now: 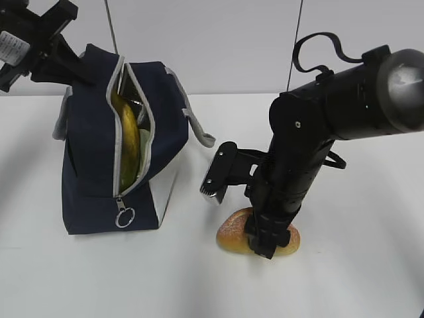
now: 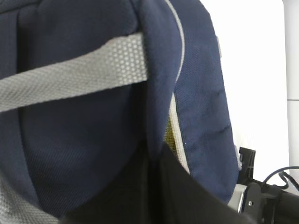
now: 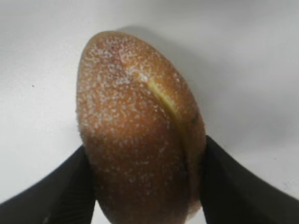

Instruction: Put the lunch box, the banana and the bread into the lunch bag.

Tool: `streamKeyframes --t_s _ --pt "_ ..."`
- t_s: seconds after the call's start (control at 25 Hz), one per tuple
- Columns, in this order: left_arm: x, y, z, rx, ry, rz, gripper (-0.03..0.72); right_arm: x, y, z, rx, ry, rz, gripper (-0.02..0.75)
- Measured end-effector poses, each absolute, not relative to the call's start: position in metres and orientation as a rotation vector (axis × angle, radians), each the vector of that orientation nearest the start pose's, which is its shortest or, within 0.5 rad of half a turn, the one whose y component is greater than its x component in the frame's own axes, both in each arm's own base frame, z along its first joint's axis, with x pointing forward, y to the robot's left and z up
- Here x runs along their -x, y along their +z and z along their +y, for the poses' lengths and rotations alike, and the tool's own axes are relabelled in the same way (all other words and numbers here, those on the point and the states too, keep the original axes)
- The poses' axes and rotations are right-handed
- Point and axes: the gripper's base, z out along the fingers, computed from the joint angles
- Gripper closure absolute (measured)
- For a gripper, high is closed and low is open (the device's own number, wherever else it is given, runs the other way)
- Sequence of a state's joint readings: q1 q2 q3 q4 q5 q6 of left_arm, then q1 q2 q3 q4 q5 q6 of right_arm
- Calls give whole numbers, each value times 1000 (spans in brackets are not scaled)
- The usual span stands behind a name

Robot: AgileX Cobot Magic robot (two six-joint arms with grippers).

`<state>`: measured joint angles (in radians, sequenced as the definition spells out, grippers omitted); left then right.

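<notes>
Bread (image 3: 140, 130): oval, golden-brown, speckled crust, pale split along top.

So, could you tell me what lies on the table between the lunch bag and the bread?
Only bare white table separates the lunch bag from the bread, as the exterior view shows.
</notes>
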<state>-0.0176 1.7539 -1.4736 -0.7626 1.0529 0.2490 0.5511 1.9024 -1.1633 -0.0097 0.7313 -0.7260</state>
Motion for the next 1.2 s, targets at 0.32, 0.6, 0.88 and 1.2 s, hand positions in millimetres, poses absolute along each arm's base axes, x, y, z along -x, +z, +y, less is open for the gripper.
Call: streamKeyframes --t_s 0.32,0.6,0.88,1.2 --pt "-372 302 -61 17 -924 2601 691 -310 181 190 1797 -28 2423 377" --pt "-372 302 -61 17 -924 2601 691 -301 231 184 1754 -21 2508 383" --pt "-372 302 -61 17 -925 2601 691 -307 298 192 1539 43 2464 384" --pt "-372 302 -61 18 -928 2599 691 -319 352 225 1200 432 2232 384"
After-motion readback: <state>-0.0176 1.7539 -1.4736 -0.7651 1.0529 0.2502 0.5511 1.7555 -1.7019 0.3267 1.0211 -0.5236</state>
